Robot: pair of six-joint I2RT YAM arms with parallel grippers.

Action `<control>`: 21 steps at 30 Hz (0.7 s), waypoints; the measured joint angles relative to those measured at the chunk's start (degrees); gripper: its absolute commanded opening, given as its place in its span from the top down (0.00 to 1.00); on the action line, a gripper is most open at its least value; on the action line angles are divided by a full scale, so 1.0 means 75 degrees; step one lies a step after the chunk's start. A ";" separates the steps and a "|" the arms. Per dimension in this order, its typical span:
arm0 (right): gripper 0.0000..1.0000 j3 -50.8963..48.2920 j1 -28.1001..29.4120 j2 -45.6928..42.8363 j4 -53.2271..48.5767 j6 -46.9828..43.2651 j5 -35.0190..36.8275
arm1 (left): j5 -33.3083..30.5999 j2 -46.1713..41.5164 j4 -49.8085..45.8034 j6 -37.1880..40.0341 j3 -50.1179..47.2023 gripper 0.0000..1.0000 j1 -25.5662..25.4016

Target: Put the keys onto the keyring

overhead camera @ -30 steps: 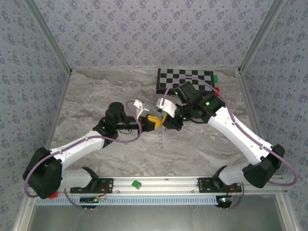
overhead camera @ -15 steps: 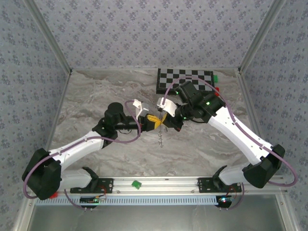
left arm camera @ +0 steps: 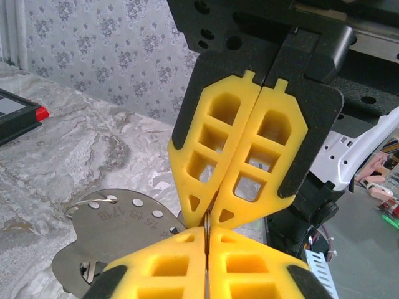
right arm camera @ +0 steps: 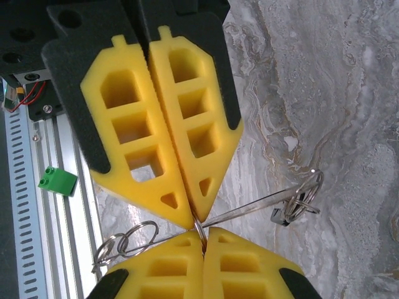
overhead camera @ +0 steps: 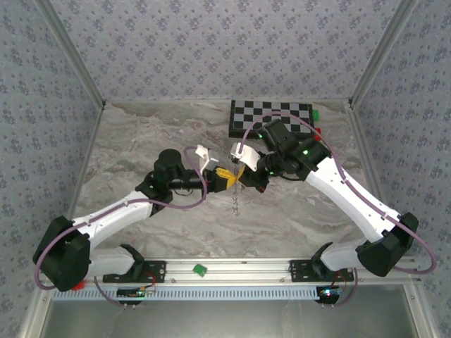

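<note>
The left gripper (left arm camera: 206, 235) and right gripper (right arm camera: 203, 240) meet tip to tip over the marble table (overhead camera: 134, 144). Each is pinched tight on a thin metal edge, apparently the keyring (right arm camera: 198, 227). A stamped steel tag (left arm camera: 128, 224) carrying small split rings (right arm camera: 128, 242) hangs beside them. The keys (overhead camera: 236, 205) dangle just below the fingertips.

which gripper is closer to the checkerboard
Right. The right gripper sits in front of the checkerboard's near left corner; the left gripper meets it tip to tip, both pinching the keyring, slightly farther left and forward.
</note>
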 measured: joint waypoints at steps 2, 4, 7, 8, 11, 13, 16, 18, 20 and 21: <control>1.00 0.0000 -0.0003 -0.0003 0.0000 0.0000 0.0000 | 0.0000 0.0058 -0.0047 -0.0020 0.0044 0.84 0.0000; 1.00 0.0000 -0.0003 -0.0003 -0.0006 0.0000 0.0000 | -0.0003 0.0076 -0.0058 -0.0020 0.0047 0.83 0.0000; 1.00 -0.0003 0.0003 -0.0003 -0.0009 0.0000 -0.0003 | -0.0006 0.0087 -0.0064 -0.0023 0.0047 0.82 0.0000; 1.00 -0.0003 0.0006 -0.0003 -0.0009 0.0000 0.0000 | -0.0003 0.0087 -0.0064 -0.0023 0.0047 0.82 0.0000; 1.00 -0.0003 0.0015 -0.0003 -0.0006 0.0000 0.0000 | -0.0003 0.0087 -0.0064 -0.0023 0.0047 0.83 0.0000; 1.00 -0.0003 0.0029 -0.0003 -0.0009 0.0000 0.0006 | 0.0012 0.0087 -0.0073 -0.0044 0.0047 0.99 -0.0009; 1.00 -0.0006 0.0026 -0.0003 -0.0038 0.0003 0.0058 | 0.0079 0.0085 -0.0079 0.0017 0.0047 1.00 -0.0044; 1.00 -0.0009 0.0035 -0.0006 -0.0047 0.0003 0.0070 | 0.0079 0.0085 -0.0076 0.0032 0.0047 1.00 -0.0044; 1.00 -0.0032 0.0035 -0.0020 -0.0020 0.0009 0.0087 | 0.0070 0.0082 -0.0073 0.0032 0.0044 1.00 -0.0044; 1.00 -0.0102 0.0035 -0.0073 0.0047 0.0032 0.0087 | 0.0050 0.0073 -0.0070 0.0029 0.0038 1.00 -0.0044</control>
